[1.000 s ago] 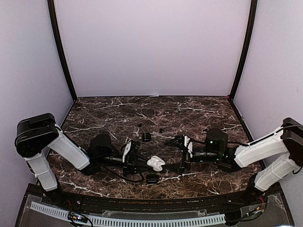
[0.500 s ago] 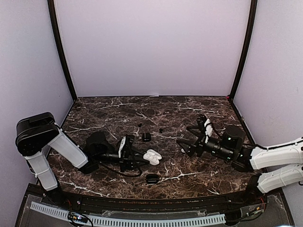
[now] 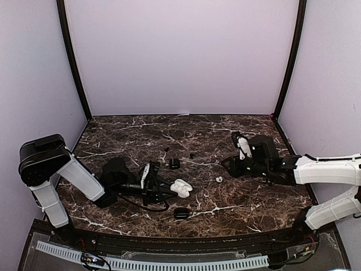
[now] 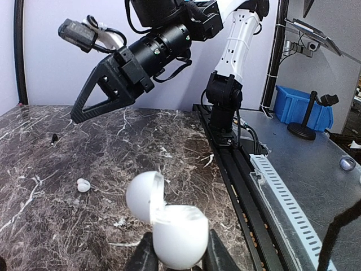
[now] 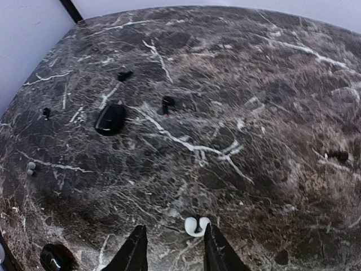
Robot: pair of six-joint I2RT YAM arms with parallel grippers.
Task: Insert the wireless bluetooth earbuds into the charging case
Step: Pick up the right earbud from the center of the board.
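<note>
My left gripper (image 4: 175, 252) is shut on the lower half of an open white charging case (image 4: 176, 234), its lid (image 4: 144, 195) tipped back; from above the case (image 3: 181, 187) lies about midway from left to right. One white earbud (image 5: 197, 226) lies on the marble between my right gripper's (image 5: 174, 236) parted fingers, close to the right-hand one and not pinched. From above, that earbud (image 3: 219, 179) sits just in front of the right gripper (image 3: 228, 165). It is also in the left wrist view, where the earbud (image 4: 83, 184) lies on the table below the right gripper (image 4: 101, 96).
A closed black case (image 3: 174, 163) sits behind the white case, and another black case (image 3: 181, 213) lies near the front edge. Small black earbuds (image 3: 167, 149) (image 3: 192, 154) are scattered on the far marble; the right wrist view shows more black buds (image 5: 167, 104) (image 5: 338, 154).
My right arm pulled away from the white case to the right and back, and its jaws narrowed. A white earbud now lies on the table. The left gripper shifted the case slightly backward.
</note>
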